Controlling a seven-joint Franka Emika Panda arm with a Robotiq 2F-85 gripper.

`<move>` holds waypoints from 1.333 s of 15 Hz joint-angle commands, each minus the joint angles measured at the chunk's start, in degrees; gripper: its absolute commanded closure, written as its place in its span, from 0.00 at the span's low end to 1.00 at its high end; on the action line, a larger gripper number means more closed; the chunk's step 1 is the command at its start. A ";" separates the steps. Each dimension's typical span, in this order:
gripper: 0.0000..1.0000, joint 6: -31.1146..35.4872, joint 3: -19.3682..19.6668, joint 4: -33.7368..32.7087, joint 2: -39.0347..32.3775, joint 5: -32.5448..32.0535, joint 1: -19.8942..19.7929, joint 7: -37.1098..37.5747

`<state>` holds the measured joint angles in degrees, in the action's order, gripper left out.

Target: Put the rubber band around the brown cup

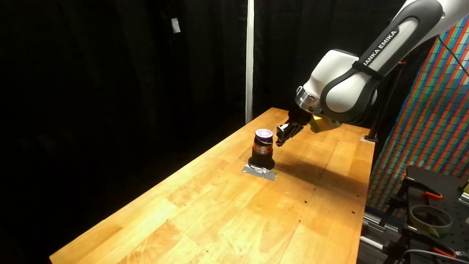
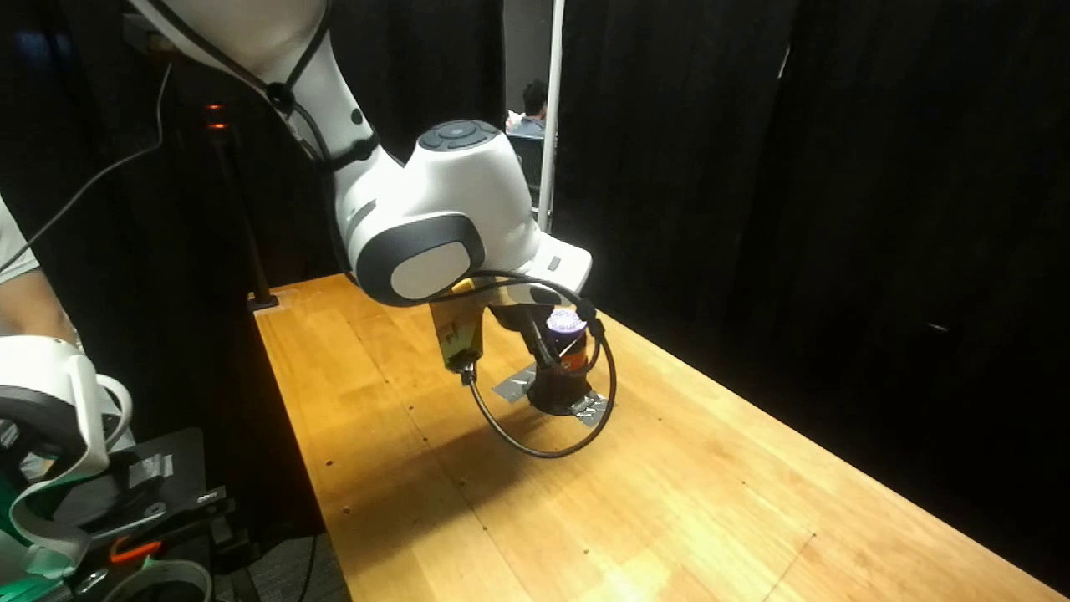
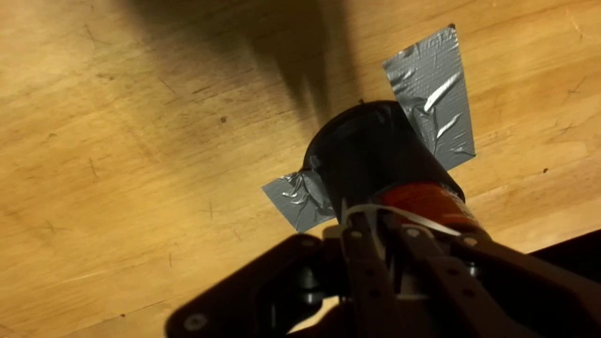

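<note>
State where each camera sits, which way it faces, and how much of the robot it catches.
An exterior view: raised, facing down at the brown cup; the Franka arm extends from upper right down to the gripper.
An exterior view: also raised, facing down along the wooden table; the arm extends from upper left.
Wrist view: on the wrist, facing down toward the rubber band, cup and duct tape; only the gripper shows, from the bottom edge.
Both exterior views share arm, cup and table.
</note>
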<state>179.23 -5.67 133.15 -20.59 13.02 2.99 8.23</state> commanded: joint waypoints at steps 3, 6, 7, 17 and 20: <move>0.88 18.01 -4.79 6.81 0.70 0.35 -3.50 1.21; 0.88 25.88 -7.63 8.84 -0.22 -1.61 -6.34 3.20; 0.88 28.30 -8.32 9.45 -0.56 -2.30 -7.10 3.93; 0.88 47.75 -9.98 13.65 -4.86 -23.09 -14.20 17.64; 0.82 45.57 -8.96 13.25 -5.01 -23.92 -13.21 18.60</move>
<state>224.69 -15.81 146.46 -25.72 -10.95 -11.51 26.36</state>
